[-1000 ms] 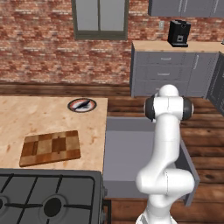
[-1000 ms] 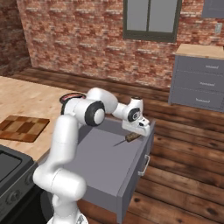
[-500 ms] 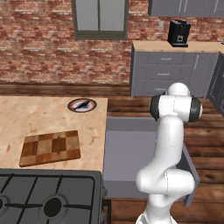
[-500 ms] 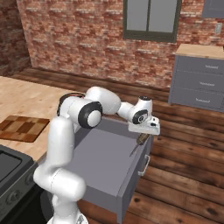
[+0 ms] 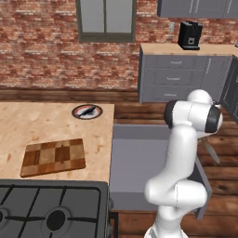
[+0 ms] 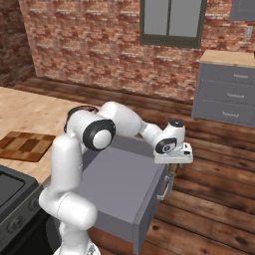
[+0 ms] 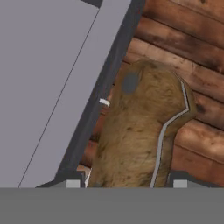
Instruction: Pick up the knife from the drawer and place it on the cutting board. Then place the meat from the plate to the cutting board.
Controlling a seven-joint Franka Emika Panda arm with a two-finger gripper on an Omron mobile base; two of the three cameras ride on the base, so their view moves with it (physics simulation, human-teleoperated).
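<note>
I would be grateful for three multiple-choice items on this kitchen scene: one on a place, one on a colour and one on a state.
1. Where does the meat lie?
A. on the plate
B. on the floor
C. on the windowsill

2. What colour is the handle of the knife?
A. black
B. brown
C. red

3. How does the drawer stand?
A. pushed shut
B. pulled open
C. taken out and laid on the counter

Answers: 1 A, the dark piece rests on the round plate; 2 B, the hand view shows a brown wooden handle; 3 B, its grey inside lies exposed.
</note>
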